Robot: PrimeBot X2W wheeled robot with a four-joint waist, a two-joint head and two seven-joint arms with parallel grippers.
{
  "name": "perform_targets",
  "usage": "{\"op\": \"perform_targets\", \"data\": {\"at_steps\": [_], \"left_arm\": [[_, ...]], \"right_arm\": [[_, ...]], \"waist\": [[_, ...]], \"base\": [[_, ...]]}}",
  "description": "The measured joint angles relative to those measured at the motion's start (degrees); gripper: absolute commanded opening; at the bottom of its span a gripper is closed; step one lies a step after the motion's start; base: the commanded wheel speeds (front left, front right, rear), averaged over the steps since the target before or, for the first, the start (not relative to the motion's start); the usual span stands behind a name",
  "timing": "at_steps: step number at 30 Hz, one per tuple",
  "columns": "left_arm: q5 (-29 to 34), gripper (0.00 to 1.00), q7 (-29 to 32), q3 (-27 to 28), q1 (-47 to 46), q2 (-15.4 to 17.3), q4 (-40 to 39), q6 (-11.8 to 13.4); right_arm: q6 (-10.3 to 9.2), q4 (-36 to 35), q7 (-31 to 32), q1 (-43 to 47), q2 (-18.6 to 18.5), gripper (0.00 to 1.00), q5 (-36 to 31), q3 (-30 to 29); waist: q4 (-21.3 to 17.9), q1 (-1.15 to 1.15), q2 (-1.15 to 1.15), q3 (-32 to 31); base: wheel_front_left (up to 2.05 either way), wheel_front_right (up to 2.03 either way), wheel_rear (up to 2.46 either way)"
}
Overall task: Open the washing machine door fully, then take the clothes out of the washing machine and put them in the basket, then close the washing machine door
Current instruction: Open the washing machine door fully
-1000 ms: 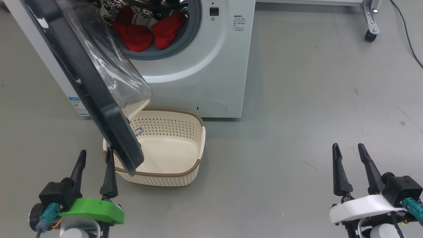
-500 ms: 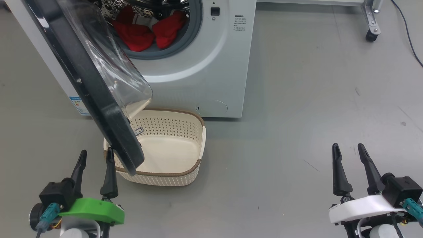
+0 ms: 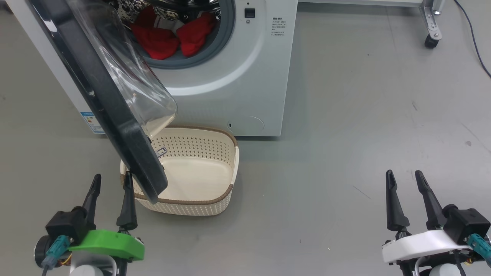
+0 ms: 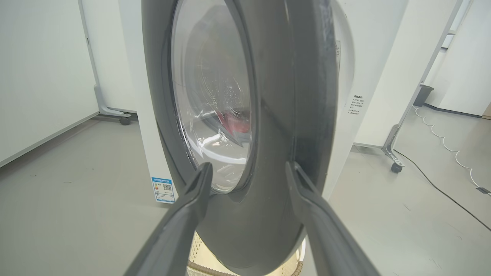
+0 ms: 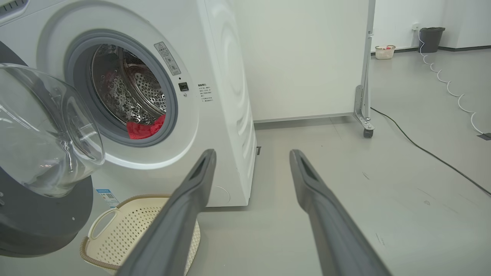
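Observation:
The white washing machine stands at the top of the head view. Its door, a black ring with a bulging glass bowl, hangs partly open over the cream basket on the floor. Red clothes lie in the drum mouth. My left gripper is open at the lower left, just below and in front of the door's lower edge, which fills the space between the fingers in the left wrist view. My right gripper is open at the lower right, far from the machine, with nothing between its fingers.
A wheeled metal frame leg and a dark cable lie at the far right. Bare grey floor spreads between my right gripper and the machine. In the right wrist view a small basket and a bin stand far back.
My right gripper has dropped slightly lower in the head view. The head camera shifted a little a second ago. The left gripper, door, basket and clothes are unchanged.

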Motion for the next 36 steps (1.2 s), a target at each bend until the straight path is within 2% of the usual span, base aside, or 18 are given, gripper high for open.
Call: {"op": "perform_targets", "data": {"at_steps": [19,20,21,22,36], "left_arm": [[0.0,1.0,0.0,-0.2,0.0,0.0,0.1,0.0],[0.0,0.93,0.0,-0.2,0.0,0.0,0.1,0.0],[0.0,0.42,0.0,-0.3,0.0,0.0,0.1,0.0],[0.0,0.0,0.0,-0.4,0.0,0.0,0.1,0.0],[0.0,0.0,0.0,-0.3,0.0,0.0,0.0,0.0]], "right_arm": [[1.78,0.6,0.0,0.2,1.1,1.0,-1.8,-1.1],[1.79,0.7,0.0,0.2,1.2,1.0,-2.0,-1.2],[1.8,0.7,0.0,0.2,1.2,1.0,-2.0,-1.2],[1.92,0.7,0.0,0.2,1.3,1.0,-2.0,-1.3],[2.8,1.2,0.0,0.2,2.4,1.0,-2.6,-2.1]], "waist": [[0.0,0.0,0.0,0.0],[0.0,0.0,0.0,0.0],[0.0,0.0,0.0,0.0],[0.0,0.0,0.0,0.0],[0.3,0.0,0.0,0.3]], "base": [[0.0,0.0,0.0],[0.0,0.0,0.0],[0.0,0.0,0.0],[0.0,0.0,0.0],[0.0,0.0,0.0]]}}
